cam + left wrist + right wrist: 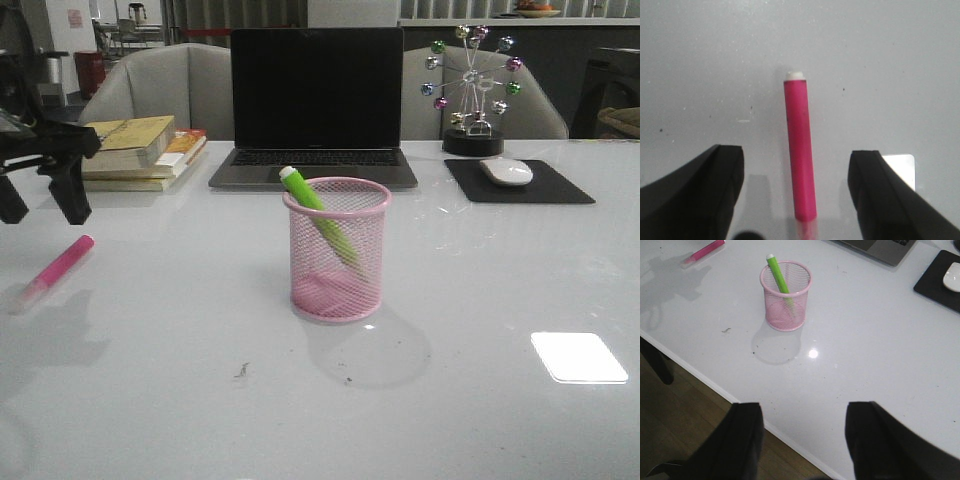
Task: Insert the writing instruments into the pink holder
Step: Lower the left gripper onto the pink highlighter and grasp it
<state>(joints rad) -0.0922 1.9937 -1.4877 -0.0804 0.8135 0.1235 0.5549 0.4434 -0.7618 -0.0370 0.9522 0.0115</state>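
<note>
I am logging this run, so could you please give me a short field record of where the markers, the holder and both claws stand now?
green marker: leaning inside the holder, pale end above the rim
pink mesh holder: upright, mid-table, before the laptop
pink marker: flat on the table, not grasped
left claw: open, above the pink marker, one finger each side
right claw: open, empty, over the table's near edge
remaining: pink marker

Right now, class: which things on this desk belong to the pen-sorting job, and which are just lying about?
Job: pink marker, green marker, pink cup, left pincer.
Lying about: laptop, books, mouse, mouse pad, wheel ornament.
</note>
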